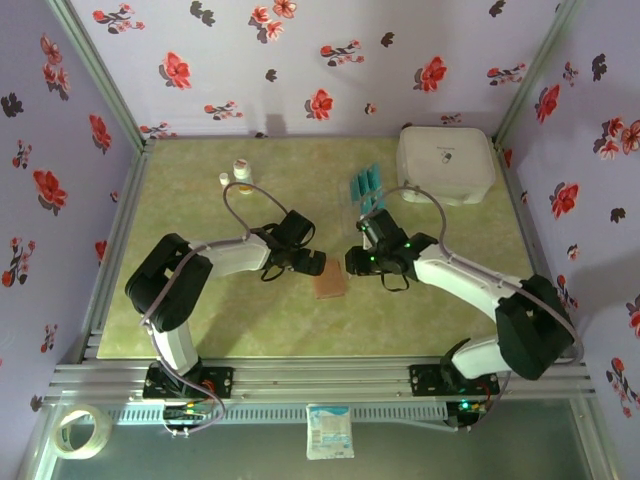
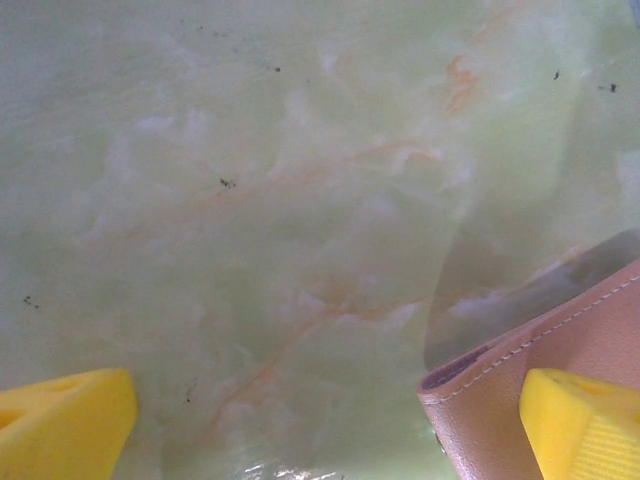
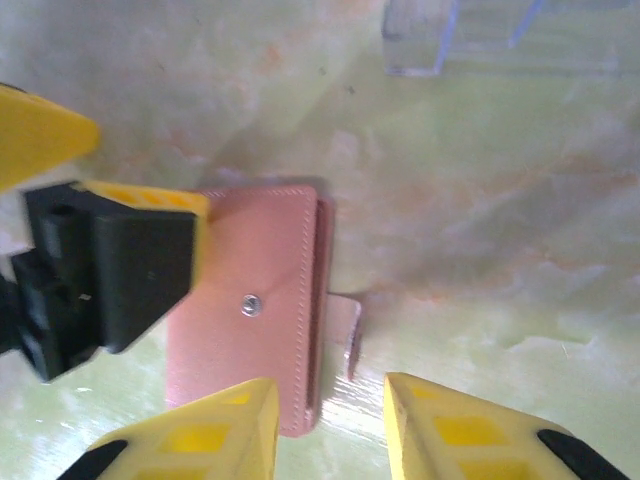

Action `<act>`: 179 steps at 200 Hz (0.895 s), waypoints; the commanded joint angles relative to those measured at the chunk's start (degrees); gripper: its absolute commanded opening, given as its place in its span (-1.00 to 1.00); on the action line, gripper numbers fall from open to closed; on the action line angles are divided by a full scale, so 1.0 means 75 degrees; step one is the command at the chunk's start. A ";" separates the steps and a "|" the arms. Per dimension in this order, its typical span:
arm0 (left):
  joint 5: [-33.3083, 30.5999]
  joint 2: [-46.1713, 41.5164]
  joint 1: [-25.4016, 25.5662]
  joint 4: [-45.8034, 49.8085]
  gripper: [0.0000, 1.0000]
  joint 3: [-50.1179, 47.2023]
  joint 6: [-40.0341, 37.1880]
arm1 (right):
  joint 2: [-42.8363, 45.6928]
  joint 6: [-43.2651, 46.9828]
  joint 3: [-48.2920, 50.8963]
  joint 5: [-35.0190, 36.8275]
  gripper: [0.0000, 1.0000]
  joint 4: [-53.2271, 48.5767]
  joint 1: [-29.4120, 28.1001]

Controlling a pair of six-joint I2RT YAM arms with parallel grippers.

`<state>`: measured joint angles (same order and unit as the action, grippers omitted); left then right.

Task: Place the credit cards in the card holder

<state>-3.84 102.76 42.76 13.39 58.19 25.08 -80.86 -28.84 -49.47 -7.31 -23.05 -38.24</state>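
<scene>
You are looking at a table point(image 1: 200, 320) with a pale green marbled top veined in orange, closed in on three sides by lilac walls point(image 1: 300, 60) printed with red and black flowers. At the far right corner sits a large white case point(image 1: 445, 163) with rounded corners, its lid down. Near the far left stand two small bottles point(image 1: 240, 170), just beside each other. A metal rail point(image 1: 320, 378) runs along the near edge. Below it you have a roll of clear tape point(image 1: 80, 430) lying flat on the left and a small white packet point(image 1: 330, 432) near the middle. The right wrist view shows a clear plastic stand point(image 3: 420, 45) on the tabletop.
</scene>
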 commanded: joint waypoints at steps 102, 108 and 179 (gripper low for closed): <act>0.0017 0.0289 0.0002 -0.0156 0.99 -0.0324 0.0053 | -0.0980 0.0295 -0.0563 0.0037 -0.52 -0.0293 0.0048; 0.0016 0.0295 0.0008 -0.0162 0.99 -0.0329 0.0054 | -0.1002 0.0295 -0.0552 0.0037 -0.52 -0.0279 0.0048; 0.0015 0.0338 0.0011 -0.0179 0.99 -0.0341 0.0054 | -0.1079 0.0272 -0.0512 -0.0006 -0.84 -0.0208 0.0106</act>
<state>-4.05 102.67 42.83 12.60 57.69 25.08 -88.68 -27.24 -52.51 -7.33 -24.91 -37.98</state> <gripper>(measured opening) 0.997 0.116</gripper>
